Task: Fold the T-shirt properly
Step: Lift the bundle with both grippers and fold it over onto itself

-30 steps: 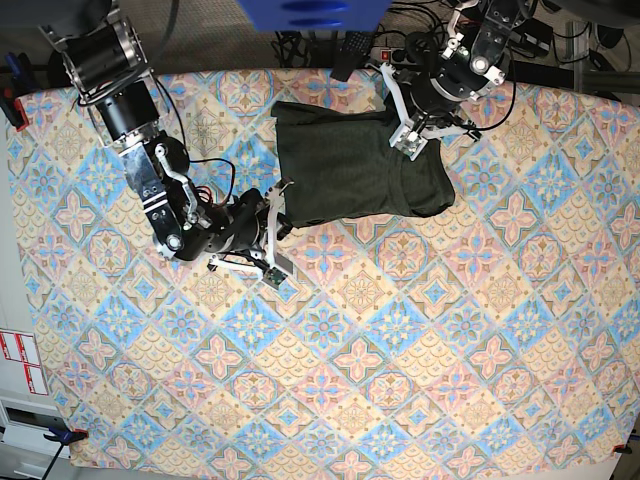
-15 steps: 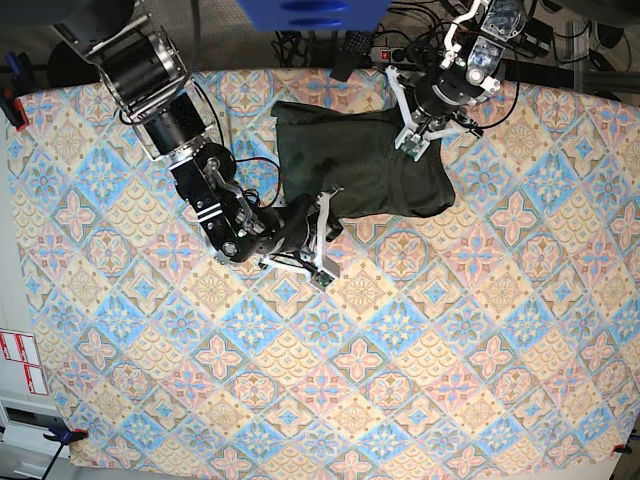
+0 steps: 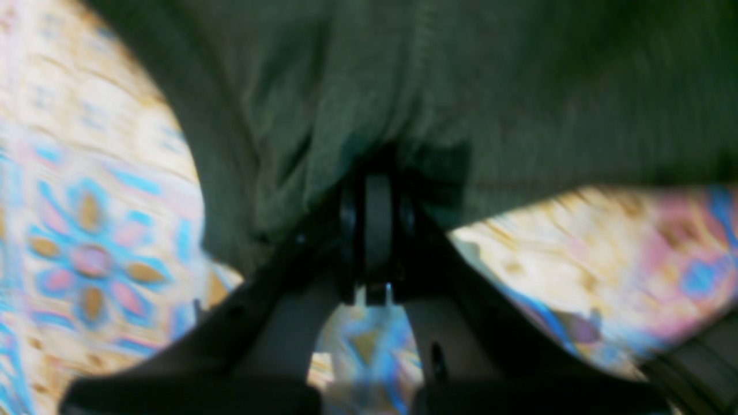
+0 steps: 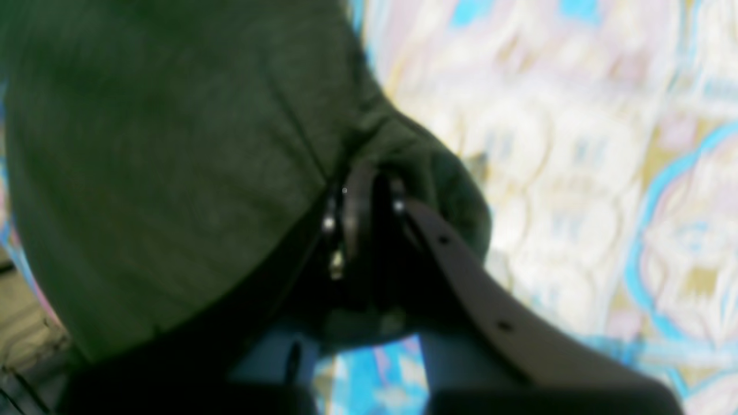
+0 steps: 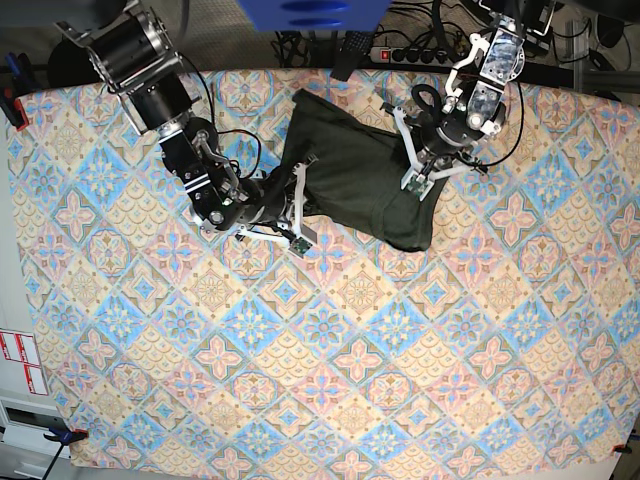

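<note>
Near, left wrist view: the left gripper (image 3: 377,230) has two dark fingers pressed together on a fold of the T-shirt (image 3: 461,86), whose hem edge sags just above them; picture blurred
Near, right wrist view: the right gripper (image 4: 360,222) has two fingers, one pale and pierced with small holes, pinched on a bunched edge of the shirt; picture blurred
Fabric: soft, matte, dark olive-green knit with a faint heathered grain and fine ribbed lines near the left gripper's hold; no print seen
Count: one T-shirt (image 5: 360,175); two arms, two grippers; one patterned tablecloth (image 5: 330,380)
Shirt, base view: a crumpled, roughly four-sided mass lying on the far half of the table, nearer the far edge than the near one; its upper corner points to the far edge, its lower lobe reaches toward the table's middle
Holds, base view: the right gripper (image 5: 297,205) grips the shirt's edge on the picture's left; the left gripper (image 5: 420,175) grips it on the picture's right
Cloth: flat, glossy, printed with repeating diamond tiles and flower medallions in blue, pink, tan and cream, covering the whole tabletop
Far edge: black cables and a power strip (image 5: 415,55) beyond the table; one blue object (image 5: 310,12) at the top, blurred
Left margin: red-and-white labels (image 5: 22,362)
</note>
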`<control>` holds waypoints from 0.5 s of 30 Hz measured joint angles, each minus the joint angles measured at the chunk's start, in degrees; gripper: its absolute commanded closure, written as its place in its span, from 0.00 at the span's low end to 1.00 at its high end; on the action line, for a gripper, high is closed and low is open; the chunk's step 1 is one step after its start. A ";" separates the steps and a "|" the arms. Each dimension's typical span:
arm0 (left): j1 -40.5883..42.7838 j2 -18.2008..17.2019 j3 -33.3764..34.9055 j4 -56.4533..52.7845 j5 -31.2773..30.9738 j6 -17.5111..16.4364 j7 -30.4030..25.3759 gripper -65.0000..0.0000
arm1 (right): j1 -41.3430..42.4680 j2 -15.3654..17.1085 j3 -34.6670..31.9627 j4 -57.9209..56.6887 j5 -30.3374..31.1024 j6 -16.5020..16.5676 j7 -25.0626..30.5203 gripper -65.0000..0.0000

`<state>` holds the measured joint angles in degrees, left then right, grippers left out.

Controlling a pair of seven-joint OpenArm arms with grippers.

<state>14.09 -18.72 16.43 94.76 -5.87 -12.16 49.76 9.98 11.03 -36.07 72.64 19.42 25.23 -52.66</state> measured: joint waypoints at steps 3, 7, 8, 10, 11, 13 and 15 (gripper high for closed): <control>-3.96 0.50 0.22 -3.43 -0.26 -0.22 -0.48 1.00 | -2.40 2.10 0.13 3.48 -0.39 0.00 -1.27 0.98; -7.76 2.62 0.22 -6.34 0.37 0.22 -0.44 1.00 | -5.95 4.61 0.28 8.37 -0.42 0.04 -2.27 0.98; -8.68 3.15 0.74 -7.13 0.46 0.28 -0.44 1.00 | -6.78 5.16 0.28 9.40 -0.59 0.00 -2.19 0.98; -10.84 4.42 2.01 -8.72 0.87 0.33 -0.22 1.00 | -8.26 5.95 0.37 11.45 -1.01 0.02 -2.73 0.98; -12.33 4.94 2.64 -10.03 0.87 0.33 -0.22 1.00 | -8.90 6.32 0.28 12.48 -1.03 0.02 -3.15 0.98; -15.08 6.56 4.59 -12.33 0.90 0.39 -0.28 1.00 | -10.10 7.10 0.24 14.25 -1.20 0.02 -3.37 0.98; -17.20 8.50 6.19 -14.47 0.92 0.37 -0.33 1.00 | -11.28 8.13 0.22 16.28 -1.27 0.02 -3.58 0.98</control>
<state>-3.11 -10.22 22.61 80.29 -4.95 -11.79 49.43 -1.30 19.16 -35.86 88.92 18.15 25.26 -56.25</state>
